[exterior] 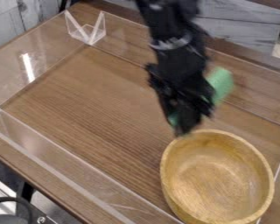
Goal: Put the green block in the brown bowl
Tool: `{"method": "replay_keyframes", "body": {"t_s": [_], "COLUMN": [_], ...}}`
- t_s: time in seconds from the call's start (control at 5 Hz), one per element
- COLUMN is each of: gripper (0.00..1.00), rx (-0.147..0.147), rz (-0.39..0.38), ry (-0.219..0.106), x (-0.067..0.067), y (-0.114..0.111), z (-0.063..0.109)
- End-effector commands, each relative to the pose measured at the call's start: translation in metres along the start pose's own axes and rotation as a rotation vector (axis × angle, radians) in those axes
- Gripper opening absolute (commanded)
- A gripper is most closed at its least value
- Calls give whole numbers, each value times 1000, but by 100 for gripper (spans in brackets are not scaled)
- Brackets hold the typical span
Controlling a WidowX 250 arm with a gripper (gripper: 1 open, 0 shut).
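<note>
My gripper (187, 119) hangs from the black arm just above the far rim of the brown bowl (219, 180), fingers pointing down and shut on the green block (220, 86). The block is a bright-green bar; its upper end shows, sticking out to the right behind the fingers, and a bit of its lower end shows at the left of the fingertips; the rest is hidden by the gripper. The light wooden bowl sits at the front right of the table with nothing visible inside it.
A clear acrylic wall (38, 52) fences the wooden table top (84, 105) on all sides. A clear folded stand (84, 26) sits at the back left. The bowl stands close to the right wall.
</note>
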State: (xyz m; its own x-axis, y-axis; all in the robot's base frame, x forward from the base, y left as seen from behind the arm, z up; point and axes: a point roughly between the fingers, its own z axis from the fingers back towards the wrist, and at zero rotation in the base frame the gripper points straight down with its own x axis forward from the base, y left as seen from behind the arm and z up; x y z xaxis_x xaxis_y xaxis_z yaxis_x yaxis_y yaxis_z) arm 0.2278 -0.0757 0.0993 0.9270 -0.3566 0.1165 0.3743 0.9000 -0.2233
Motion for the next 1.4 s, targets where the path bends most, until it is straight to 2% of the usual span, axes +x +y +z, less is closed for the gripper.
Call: {"method": "replay_keyframes", "body": {"t_s": [0.0,0.2,0.4,0.6,1.2], "gripper": [0,0,0,0,0], "rx": [22,41,53,58,28], "rz": [-73,-53,42,100,162], "ry": [-31,-12,-32,-44,-48], "x": [-13,-19,-23,-26,-25], "y": [-59,-75,-57,-41,-36], "z": [2,-14,-2,0,-2]}}
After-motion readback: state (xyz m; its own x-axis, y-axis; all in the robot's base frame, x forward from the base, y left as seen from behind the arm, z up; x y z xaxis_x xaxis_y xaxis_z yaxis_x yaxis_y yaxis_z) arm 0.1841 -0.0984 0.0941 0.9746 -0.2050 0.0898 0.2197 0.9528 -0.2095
